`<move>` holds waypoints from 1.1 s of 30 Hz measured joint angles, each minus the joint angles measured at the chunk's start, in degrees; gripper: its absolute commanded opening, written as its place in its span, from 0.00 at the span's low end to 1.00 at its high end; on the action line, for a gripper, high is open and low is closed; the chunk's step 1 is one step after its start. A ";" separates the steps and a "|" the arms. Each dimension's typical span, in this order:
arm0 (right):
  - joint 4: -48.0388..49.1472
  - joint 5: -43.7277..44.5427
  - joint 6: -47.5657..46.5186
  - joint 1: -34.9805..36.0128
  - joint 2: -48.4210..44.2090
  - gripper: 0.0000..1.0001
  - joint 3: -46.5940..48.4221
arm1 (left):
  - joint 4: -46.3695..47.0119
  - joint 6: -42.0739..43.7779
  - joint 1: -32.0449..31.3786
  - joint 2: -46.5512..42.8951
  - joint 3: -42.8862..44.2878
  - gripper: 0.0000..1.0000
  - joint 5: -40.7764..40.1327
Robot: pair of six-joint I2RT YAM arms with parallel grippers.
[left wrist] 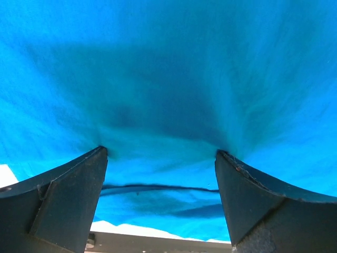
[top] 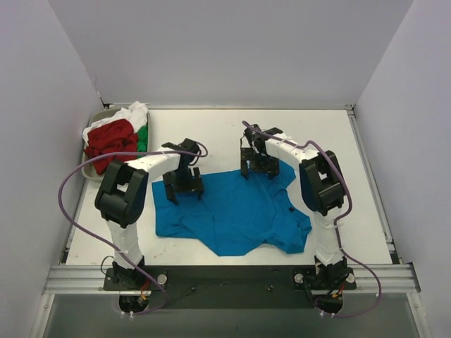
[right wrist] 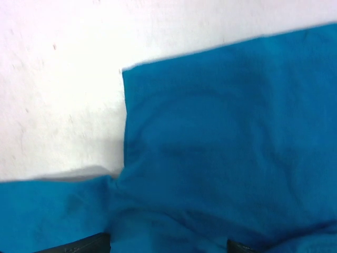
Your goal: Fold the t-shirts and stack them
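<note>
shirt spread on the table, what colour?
Bright blue t-shirt; clearest in the top external view.

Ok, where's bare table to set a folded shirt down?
Bare: the far strip between the blue t-shirt and back wall, and right of the right arm. Crowded: tray of shirts far left; left tool and right tool mid-table.

Right wrist view: right hand [right wrist: 166, 246] fingers cut off by bottom edge, only tips show; cloth blurred. Left wrist view: blue t-shirt [left wrist: 168, 79] overruns top and side edges beyond left hand [left wrist: 160, 153]. Green t-shirt [top: 144, 135], left of left hand, mostly buried under red t-shirt [top: 111, 141].
</note>
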 measured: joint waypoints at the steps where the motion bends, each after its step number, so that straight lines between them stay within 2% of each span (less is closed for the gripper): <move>1: -0.09 -0.37 0.02 -0.31 0.61 0.89 1.25 | -0.48 0.02 0.00 1.16 1.53 0.93 0.09; 10: -3.34 -3.26 1.20 -7.54 7.58 0.88 11.72 | -6.40 0.37 0.07 13.94 21.31 0.93 -0.48; 18: -9.31 -4.44 1.79 -13.99 16.50 0.89 27.45 | -12.09 0.92 3.96 26.99 43.95 0.93 0.48; 24: -12.66 -6.75 2.73 -17.18 23.82 0.91 41.13 | -17.05 1.51 9.03 36.87 62.14 0.93 4.94; 27: -13.38 -7.98 3.15 -18.43 27.85 0.92 48.65 | -17.07 1.31 11.58 40.00 67.89 0.93 8.61; 33: -10.54 -11.82 5.29 -20.52 29.64 0.93 51.52 | -14.21 -0.98 16.02 44.30 74.31 0.94 18.95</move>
